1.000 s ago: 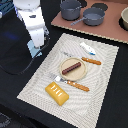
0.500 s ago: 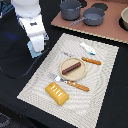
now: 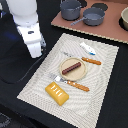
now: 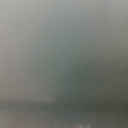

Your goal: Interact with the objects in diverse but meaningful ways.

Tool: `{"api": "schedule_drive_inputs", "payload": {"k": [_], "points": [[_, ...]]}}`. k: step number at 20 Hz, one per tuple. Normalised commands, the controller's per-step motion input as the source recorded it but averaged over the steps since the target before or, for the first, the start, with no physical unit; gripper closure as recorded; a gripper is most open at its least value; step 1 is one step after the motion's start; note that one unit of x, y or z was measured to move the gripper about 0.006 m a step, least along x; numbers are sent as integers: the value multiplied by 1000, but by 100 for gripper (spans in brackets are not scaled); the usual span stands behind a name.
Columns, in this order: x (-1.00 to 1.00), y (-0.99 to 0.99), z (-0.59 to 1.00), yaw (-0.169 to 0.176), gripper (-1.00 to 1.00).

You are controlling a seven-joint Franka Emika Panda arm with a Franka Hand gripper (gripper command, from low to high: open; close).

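The arm stands at the exterior view's left, its white hand poised over the dark worktop just off the edge of the pale placemat. From here I cannot tell whether the hand is released or clenched; nothing shows in it, and its fingertips are not clear. The wrist view is only a grey-green blur and settles nothing.

On the placemat, a round tan plate sits near the middle, and the dark brown sausage lies across it, a short cylinder set at a slant. The bread block rests flat on the mat at the near corner, apart from the plate: a yellow-orange slab with raised ridges along its top and a darker orange side. Between it and the plate lies the fork, grey tines and an orange handle. The knife, also orange-handled, lies just beyond the plate. Further toward the mat's far edge lies a small white bottle-like figure on its side, with a blue tip at one end.

Beyond the mat, a brown board carries two grey pots, side by side, well apart from the hand
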Motion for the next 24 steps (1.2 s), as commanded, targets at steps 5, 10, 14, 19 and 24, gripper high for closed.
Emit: {"api": "schedule_drive_inputs", "payload": {"k": [5, 10, 14, 19, 24], "points": [[-82, 0, 67, 0, 100], [-14, 0, 917, 0, 100], [233, 0, 1000, -9, 100], [582, 9, 1000, -46, 100], [859, 17, 899, -68, 100]]}}
